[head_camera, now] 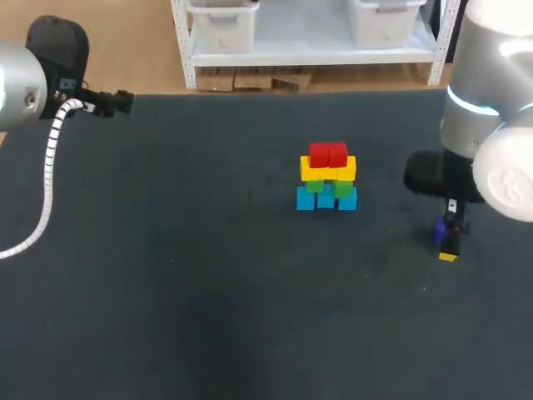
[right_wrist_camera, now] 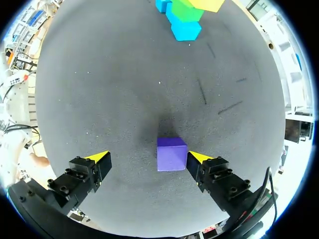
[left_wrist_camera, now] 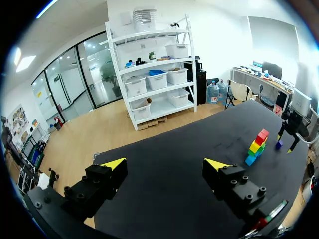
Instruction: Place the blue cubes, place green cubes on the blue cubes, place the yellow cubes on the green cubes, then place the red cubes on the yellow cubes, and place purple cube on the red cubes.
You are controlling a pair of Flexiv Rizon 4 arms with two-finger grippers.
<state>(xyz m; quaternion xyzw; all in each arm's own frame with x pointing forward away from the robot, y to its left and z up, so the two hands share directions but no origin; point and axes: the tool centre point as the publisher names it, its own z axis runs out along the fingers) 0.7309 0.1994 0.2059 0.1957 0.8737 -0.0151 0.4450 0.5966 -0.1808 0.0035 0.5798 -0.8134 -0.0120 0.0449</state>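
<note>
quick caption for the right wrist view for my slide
Right claw open, the purple cube lying between its fingers, the cube stack ahead.

Table (right_wrist_camera: 99, 74) – dark matt cloth, finely speckled; purple cube (right_wrist_camera: 171, 153) – smooth, matt faces

The left arm (head_camera: 18, 87) is smooth silver-grey with a black cap (head_camera: 57, 46) and a white spiral-wrapped cable (head_camera: 50, 158). The right arm (head_camera: 487, 67), silver too, wears a pale blue light ring (head_camera: 470, 105). The left tool (left_wrist_camera: 165, 163) and right tool (right_wrist_camera: 147, 157) are black, blocky, screw-studded, yellow-tipped.
</note>
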